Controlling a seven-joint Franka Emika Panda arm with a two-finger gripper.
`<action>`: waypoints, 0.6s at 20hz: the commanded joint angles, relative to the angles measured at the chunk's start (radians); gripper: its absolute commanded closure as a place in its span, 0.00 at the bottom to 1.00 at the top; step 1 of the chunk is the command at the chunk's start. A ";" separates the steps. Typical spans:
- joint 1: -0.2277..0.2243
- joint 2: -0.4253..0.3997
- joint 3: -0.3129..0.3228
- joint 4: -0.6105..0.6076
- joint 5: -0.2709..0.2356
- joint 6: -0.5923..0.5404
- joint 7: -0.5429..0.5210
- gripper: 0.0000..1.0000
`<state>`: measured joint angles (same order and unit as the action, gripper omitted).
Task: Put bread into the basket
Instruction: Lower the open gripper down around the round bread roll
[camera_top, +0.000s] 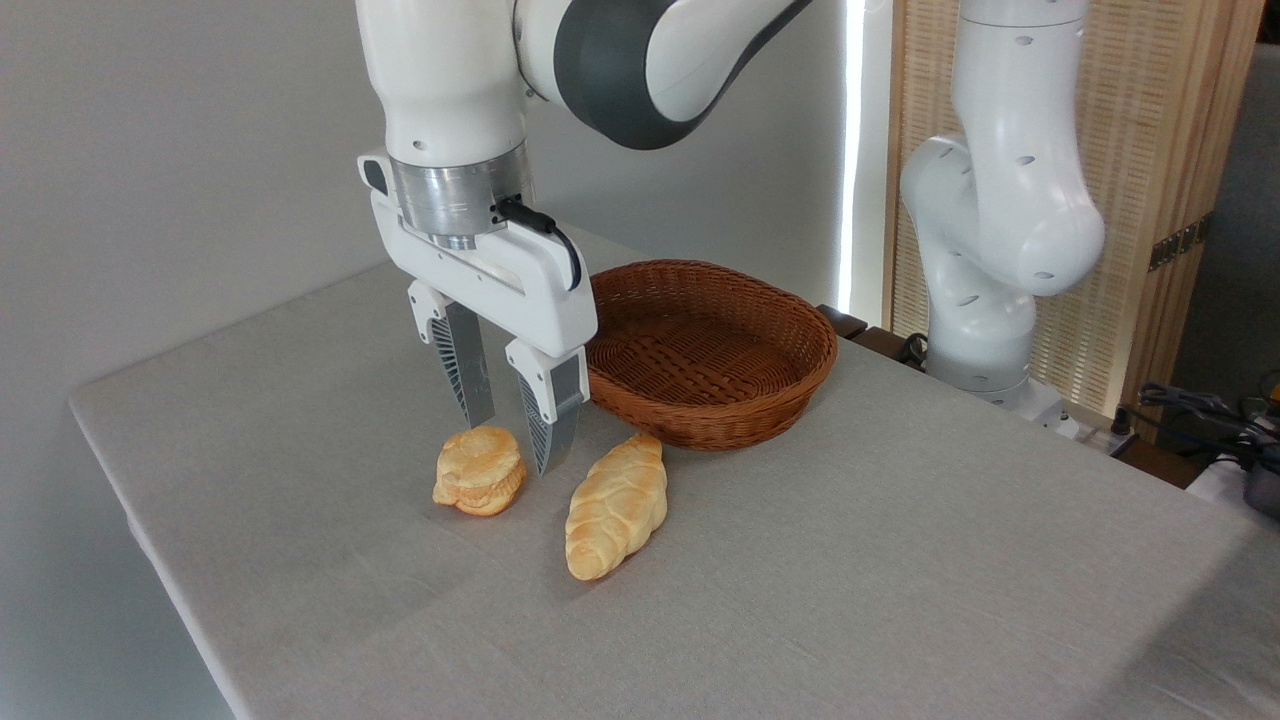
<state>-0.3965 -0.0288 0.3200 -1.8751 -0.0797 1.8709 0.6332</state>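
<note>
The bread (480, 470), a small lumpy golden-orange bun with a paler top, lies on the grey table. My gripper (512, 445) hangs straight above its back edge, open, its two fingers pointing down. One fingertip ends just behind the bun's top and the other comes down beside its right edge. Nothing is held between them. The basket (790, 385), an oval reddish-brown wicker one, stands empty behind and to the right of the gripper.
A longer pale-yellow braided loaf (615, 507) lies just right of the bun, in front of the basket. The table's left edge (130, 480) drops off near the bun. The lower part of my white robot arm (1000, 220) stands at the back right.
</note>
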 joint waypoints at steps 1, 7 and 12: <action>-0.015 0.003 0.004 0.008 -0.015 -0.021 0.025 0.00; -0.102 0.027 0.001 -0.016 -0.020 0.045 0.025 0.00; -0.162 0.063 0.001 -0.062 -0.020 0.132 0.026 0.00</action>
<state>-0.5258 0.0218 0.3092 -1.9021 -0.0798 1.9470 0.6341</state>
